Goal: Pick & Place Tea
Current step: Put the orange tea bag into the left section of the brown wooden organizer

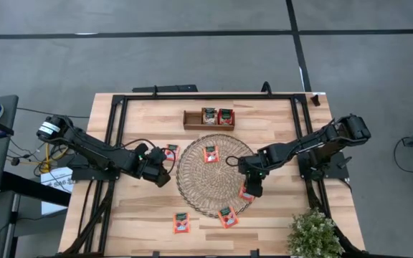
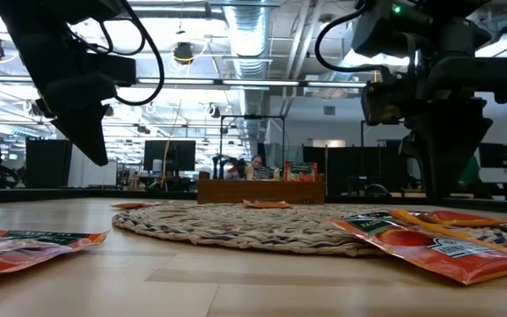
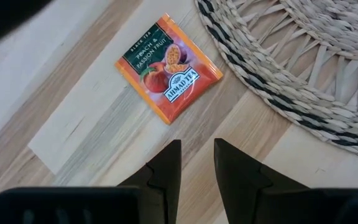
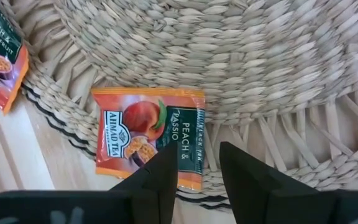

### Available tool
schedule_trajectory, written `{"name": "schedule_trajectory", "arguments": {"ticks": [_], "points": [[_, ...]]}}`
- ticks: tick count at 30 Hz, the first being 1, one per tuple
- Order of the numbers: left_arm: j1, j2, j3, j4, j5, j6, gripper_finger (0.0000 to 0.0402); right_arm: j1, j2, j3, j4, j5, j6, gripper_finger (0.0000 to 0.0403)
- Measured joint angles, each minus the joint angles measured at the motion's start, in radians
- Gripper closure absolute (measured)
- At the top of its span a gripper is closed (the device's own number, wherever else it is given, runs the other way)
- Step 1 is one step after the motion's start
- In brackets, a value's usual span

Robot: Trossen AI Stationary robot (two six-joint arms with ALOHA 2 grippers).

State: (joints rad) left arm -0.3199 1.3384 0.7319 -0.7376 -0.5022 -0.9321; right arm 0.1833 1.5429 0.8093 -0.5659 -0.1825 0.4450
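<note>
Several red-orange tea packets lie flat around a round woven mat point(image 1: 212, 175). One point(image 1: 210, 153) is on the mat, one point(image 3: 168, 67) on the wood left of it, and one point(image 4: 148, 138) lies half over the mat's right rim. Two more point(image 1: 227, 215) point(image 1: 181, 223) lie near the front. My left gripper point(image 3: 196, 152) hovers open beside the left packet, nothing between its fingers. My right gripper point(image 4: 197, 165) stands open, pointing down over the rim packet's edge; that edge and some mat show in the gap. My right gripper comes from above at the rim packet. In the right wrist view the packet's edge with the dark label point(image 4: 188, 146) shows between the fingers. Whether it touches the packet I cannot tell. The packet lies flat on the mat's rim.
A small wooden tray point(image 1: 189, 119) with two packets stands at the far side of the table. A green plant point(image 1: 314, 233) sits at the front right corner. Black frame rails point(image 1: 117, 125) run along the table's left, right and far sides.
</note>
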Motion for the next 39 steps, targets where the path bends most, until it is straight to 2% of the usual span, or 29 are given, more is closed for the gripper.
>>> {"name": "schedule_trajectory", "arguments": {"ticks": [30,39], "points": [[0.0,0.0,0.0,0.007,0.005,0.0,0.0314,0.001,0.0,-0.039,0.054,-0.001,-0.011,0.0289],[0.0,0.0,0.0,0.008,0.005,0.0,0.0314,0.041,0.0,-0.064,0.087,0.006,-0.009,0.0289]]}}
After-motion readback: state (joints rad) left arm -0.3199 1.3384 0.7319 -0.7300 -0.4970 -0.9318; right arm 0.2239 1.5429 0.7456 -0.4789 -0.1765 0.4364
